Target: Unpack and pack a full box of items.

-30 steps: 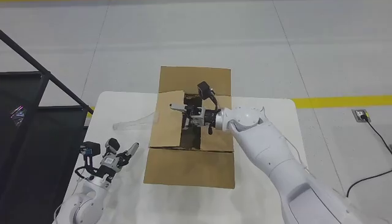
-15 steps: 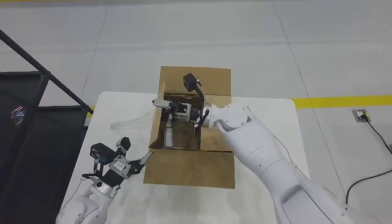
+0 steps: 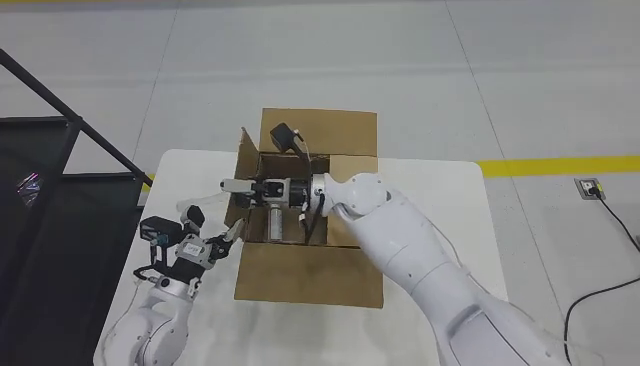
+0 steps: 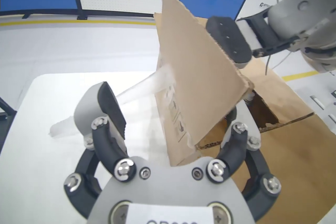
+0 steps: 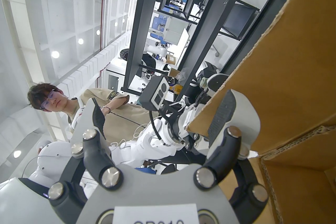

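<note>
A brown cardboard box (image 3: pixel 310 271) lies on the white table (image 3: pixel 185 171) with its flaps spread. Its left flap (image 3: pixel 245 148) stands upright. My right gripper (image 3: pixel 238 191) is stretched across the box opening, open, with one pad (image 4: pixel 228 38) against that flap (image 4: pixel 199 72). In the right wrist view the flap (image 5: pixel 283 78) rests on a finger (image 5: pixel 228 114) of the right gripper (image 5: pixel 160 99). My left gripper (image 3: pixel 215 228) is open at the box's left side, its jaws either side of the flap's lower corner (image 4: pixel 183 151). A pale bottle-like item (image 3: pixel 275 224) lies inside the box.
A clear plastic strip (image 3: pixel 205 204) lies on the table left of the box, also clear plastic strip (image 4: pixel 141 88). A black frame and dark screen (image 3: pixel 50 206) stand beyond the table's left edge. Bare table is on the right side (image 3: pixel 460 181).
My right gripper has swept left across the box, lifting the left flap from flat to upright. My left gripper has moved up toward the box's left side.
</note>
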